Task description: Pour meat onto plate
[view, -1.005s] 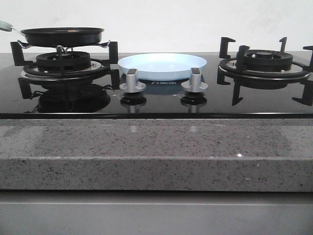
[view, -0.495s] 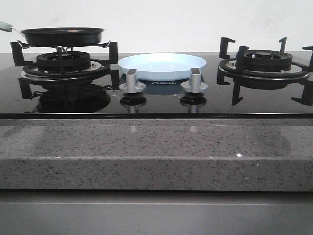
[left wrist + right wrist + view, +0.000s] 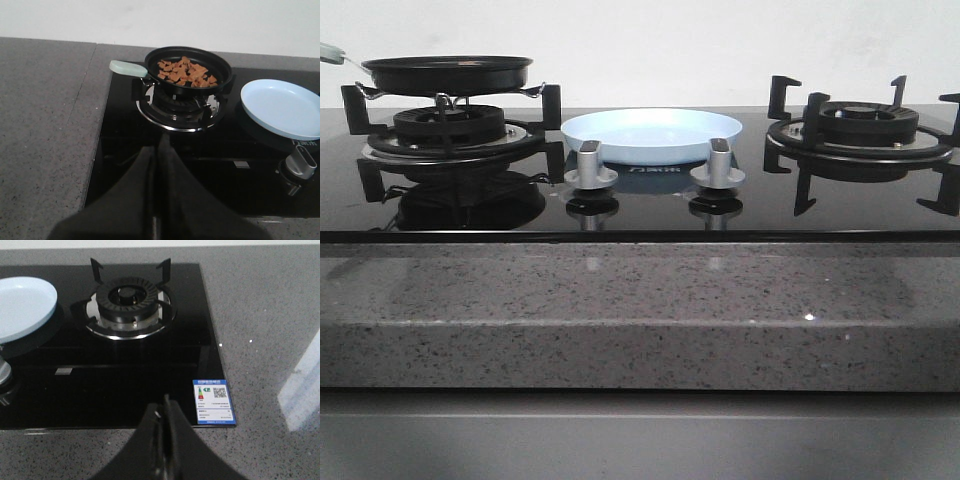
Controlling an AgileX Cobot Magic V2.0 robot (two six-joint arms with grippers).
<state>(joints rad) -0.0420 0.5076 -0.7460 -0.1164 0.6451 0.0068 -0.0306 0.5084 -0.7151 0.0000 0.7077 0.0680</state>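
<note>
Change vs earlier front frames: none visible — pan, plate, knobs sit in the same spots.

Front view, pan: black frying pan [image 3: 447, 73] rests on the left burner grate [image 3: 450, 125], pale green handle [image 3: 332, 52] pointing off the left edge; contents not visible from this low angle.
Front view, plate: pale blue plate [image 3: 653, 135] on the black glass hob [image 3: 640, 205], between the two burners, just behind the two silver knobs [image 3: 591, 165].
Front view, right burner: bare grate [image 3: 865, 135], well apart from the plate.
Front view, edges: speckled grey stone counter [image 3: 640, 310] runs across the front of the hob; neither arm in view here.

Left wrist view, meat: reddish-brown meat chunks [image 3: 185, 73] lie piled in the pan [image 3: 222, 67], none on the plate [image 3: 282, 107].
Left wrist view, left gripper: left gripper [image 3: 157, 150] fingers pressed together, holding nothing, over the hob's front part, apart from the pan.
Left wrist view, room: open counter [image 3: 45, 120] beside the handle [image 3: 128, 68] side of the hob.

Right wrist view, right gripper: right gripper [image 3: 165, 412] closed tight, empty, near the hob's front edge by a blue label sticker [image 3: 214, 402].
Right wrist view, room: plate [image 3: 22, 307] at the frame edge beside the bare burner [image 3: 128, 307]; wide counter [image 3: 265, 340] past the hob's side edge.
</note>
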